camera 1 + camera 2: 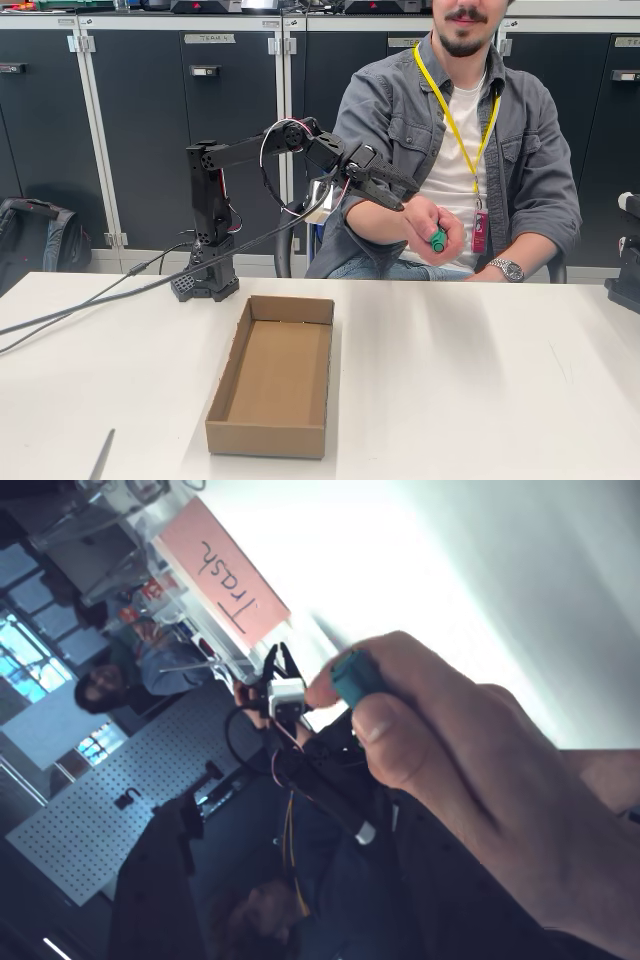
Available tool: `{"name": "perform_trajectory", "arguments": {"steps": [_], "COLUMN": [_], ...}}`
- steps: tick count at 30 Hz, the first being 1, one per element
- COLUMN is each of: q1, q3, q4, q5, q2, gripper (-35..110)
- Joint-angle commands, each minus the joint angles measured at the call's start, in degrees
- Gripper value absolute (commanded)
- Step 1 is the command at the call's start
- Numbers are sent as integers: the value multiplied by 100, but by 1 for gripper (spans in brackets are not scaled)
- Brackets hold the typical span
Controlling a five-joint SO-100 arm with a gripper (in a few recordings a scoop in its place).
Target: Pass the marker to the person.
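Since the marker [438, 239] now sits in the person's hand [436, 228], its green end poking out below the closed fingers, the hand-over looks all but finished. In the fixed view the claw [398, 196] is raised well above the tabletop [480, 380], reaching toward the person [470, 130] and stopping just beside the hand, up and to the left of it in the picture; its dark fingers are part open and nothing can be made out between them. From the wrist view the same hand [470, 790] is very near the camera, thumb and fingers wrapped round the teal-green end of the marker [352, 677]. The cardboard box [272, 378] lies open on the tabletop, playing no part. What seems left, judging from this, is only for the arm to draw back from the person and settle.
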Motion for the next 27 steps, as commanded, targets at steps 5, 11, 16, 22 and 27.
{"name": "perform_trajectory", "arguments": {"steps": [5,11,16,22,27], "q1": [167,167,114,237,343], "q3": [-396,-220,-237,-220,-352], "q4": [290,483,633,650,782], "q5": [-79,-18,35,-176,-237], "q2": [202,352,413,483,404], "gripper": [39,37,36,36,36]}}
